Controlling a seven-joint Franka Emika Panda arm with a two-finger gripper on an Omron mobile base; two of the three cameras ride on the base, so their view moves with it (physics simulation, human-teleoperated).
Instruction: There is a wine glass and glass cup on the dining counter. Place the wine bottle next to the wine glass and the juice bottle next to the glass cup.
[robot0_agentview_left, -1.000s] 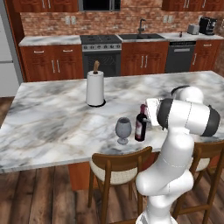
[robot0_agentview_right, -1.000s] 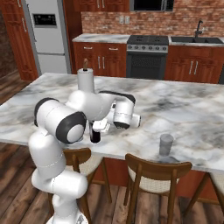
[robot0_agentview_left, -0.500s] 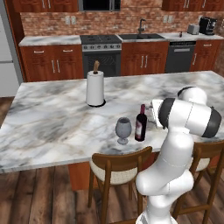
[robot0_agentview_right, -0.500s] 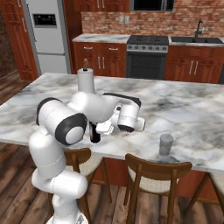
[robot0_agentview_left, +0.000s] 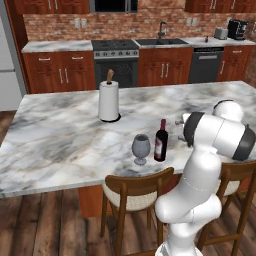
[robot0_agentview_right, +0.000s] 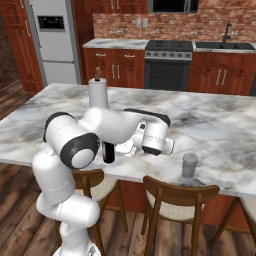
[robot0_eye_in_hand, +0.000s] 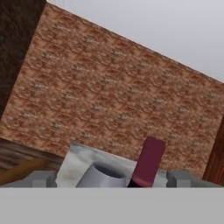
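Observation:
The wine bottle (robot0_agentview_left: 161, 141) stands upright on the dining counter (robot0_agentview_left: 60, 145), just right of the wine glass (robot0_agentview_left: 140, 148). My gripper (robot0_agentview_right: 122, 148) is open and hovers a short way right of the bottle (robot0_agentview_right: 108, 151), holding nothing. In the hand view the bottle's dark red neck (robot0_eye_in_hand: 148, 162) and the wine glass rim (robot0_eye_in_hand: 103, 175) rise between my spread fingertips (robot0_eye_in_hand: 43, 179). The glass cup (robot0_agentview_right: 189, 165) stands near the counter's front edge, right of my hand. The juice bottle is out of view.
A paper towel roll (robot0_agentview_left: 108, 101) stands further back on the counter, behind the bottle and the wine glass. Wooden stools (robot0_agentview_left: 135, 187) are tucked under the front edge. Stove, sink and wall cabinets line the far wall.
My hand has drawn back from the wine bottle, away from the wine glass. The bottle and glass have stayed put. The jaws have stayed open.

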